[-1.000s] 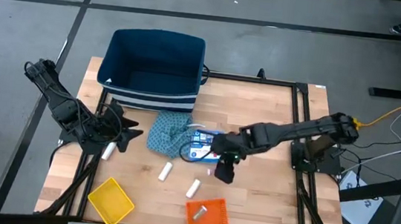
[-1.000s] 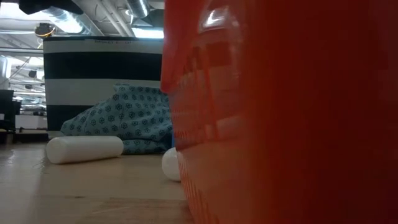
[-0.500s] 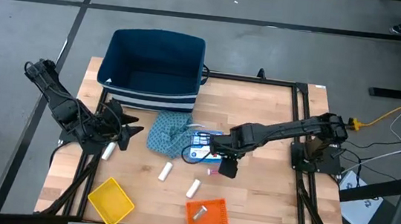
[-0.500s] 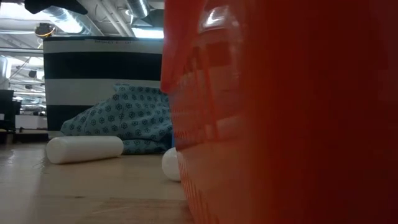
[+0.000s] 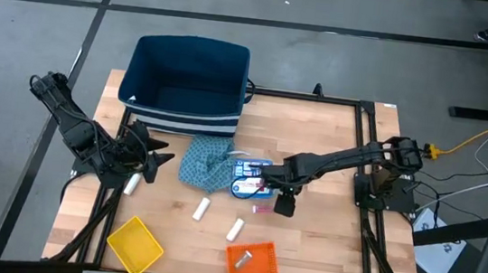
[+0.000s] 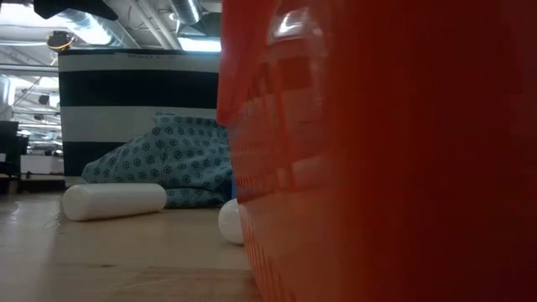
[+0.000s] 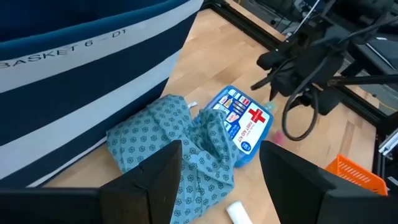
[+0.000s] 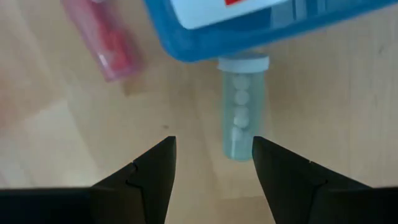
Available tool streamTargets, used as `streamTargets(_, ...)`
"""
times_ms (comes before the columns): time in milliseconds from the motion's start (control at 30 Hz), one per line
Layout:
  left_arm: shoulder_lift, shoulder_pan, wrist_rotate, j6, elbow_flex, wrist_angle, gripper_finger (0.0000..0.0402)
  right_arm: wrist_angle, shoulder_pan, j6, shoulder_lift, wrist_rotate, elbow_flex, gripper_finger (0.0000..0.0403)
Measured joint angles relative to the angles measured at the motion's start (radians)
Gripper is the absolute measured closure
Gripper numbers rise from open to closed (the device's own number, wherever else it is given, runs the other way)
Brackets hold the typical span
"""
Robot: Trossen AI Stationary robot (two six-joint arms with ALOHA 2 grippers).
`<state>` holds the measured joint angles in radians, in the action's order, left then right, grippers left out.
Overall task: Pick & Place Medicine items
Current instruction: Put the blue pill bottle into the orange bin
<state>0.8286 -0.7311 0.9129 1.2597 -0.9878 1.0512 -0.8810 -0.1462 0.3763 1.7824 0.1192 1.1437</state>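
Note:
The flat blue-and-white box with a red cross [image 5: 247, 178] [image 7: 239, 124] lies on the table against the teal patterned cloth [image 5: 205, 164]. A teal tube [image 8: 239, 130] lies with its cap end at the box's edge [image 8: 261, 18], and a pink piece [image 5: 262, 209] [image 8: 109, 46] lies beside it. My right gripper [image 5: 284, 204] [image 8: 214, 168] is open and hovers just over the teal tube, touching nothing. Two white cylinders [image 5: 202, 208] [image 5: 235, 230] lie on the wood, a third [image 5: 131, 184] lies near my left gripper, and one more [image 5: 245, 257] rests in the orange tray. My left gripper [image 5: 155, 159] [image 7: 214, 180] is open and waits at the table's left.
A navy striped basket [image 5: 188, 81] stands at the far edge behind the cloth. The orange tray [image 5: 252, 261] and the yellow tray [image 5: 134, 245] sit at the near edge. The orange tray's wall [image 6: 377, 151] fills most of the low view. Bare wood lies right of the box.
My right gripper has drawn back a little toward the table's far and right edges, and come down closer to the table. The pink piece that it covered now shows on the wood beside it. Nothing else has moved.

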Motion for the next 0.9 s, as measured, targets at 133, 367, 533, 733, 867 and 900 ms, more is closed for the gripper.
streamTargets(133, 0.000, 0.000, 0.009, 0.012, 0.000, 0.000, 0.0190, 0.042, 0.030, -0.014, 0.000, -0.004, -0.020, 0.0191)
streamTargets(367, 0.001, 0.000, 0.009, 0.020, 0.000, 0.000, 0.0190, 0.166, 0.063, 0.008, 0.000, -0.004, -0.077, 0.0194)
streamTargets(533, 0.001, 0.000, 0.018, 0.027, 0.000, 0.000, 0.0190, 0.197, 0.069, 0.034, 0.000, 0.002, -0.115, 0.0211)
streamTargets(733, 0.001, 0.000, 0.036, 0.031, 0.000, 0.000, 0.0190, 0.235, 0.070, 0.061, -0.004, 0.030, -0.152, 0.0241)
streamTargets(867, 0.001, 0.000, 0.037, 0.036, 0.000, 0.000, 0.0190, 0.242, 0.070, 0.080, -0.005, 0.027, -0.155, 0.0257)
streamTargets(900, 0.001, 0.000, 0.037, 0.036, 0.000, 0.000, 0.0190, 0.242, 0.070, 0.086, -0.004, 0.027, -0.155, 0.0260)
